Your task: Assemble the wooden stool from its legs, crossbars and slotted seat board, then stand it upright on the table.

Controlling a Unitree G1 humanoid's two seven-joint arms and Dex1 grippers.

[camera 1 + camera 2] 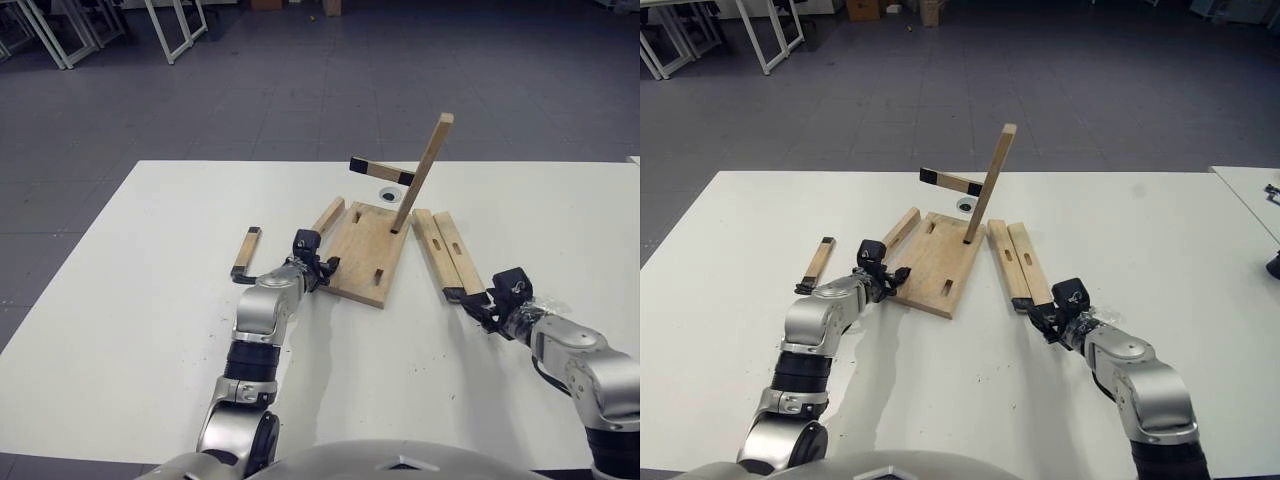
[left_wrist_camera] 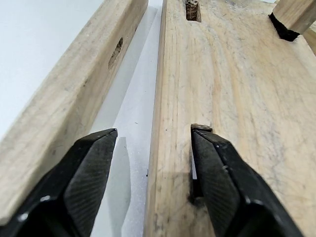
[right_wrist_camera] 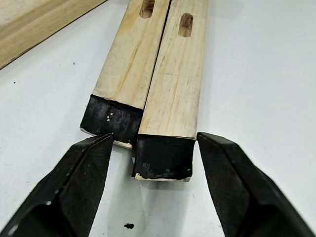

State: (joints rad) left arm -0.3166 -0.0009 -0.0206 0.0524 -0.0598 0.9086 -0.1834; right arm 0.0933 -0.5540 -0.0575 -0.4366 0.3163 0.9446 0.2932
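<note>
Right hand (image 3: 154, 145) spread before paired legs (image 3: 175, 74) pointing away.

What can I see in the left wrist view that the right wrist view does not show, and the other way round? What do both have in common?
Left wrist view: the left end effector, open, with the long edge of the seat board between its fingers; a slotted wooden piece lying beside the board; the foot of the standing leg set in a slot.
Right wrist view: the right end effector, open, just before the black ends of two slotted legs lying side by side.
Both: the white table and part of the seat board.
</note>
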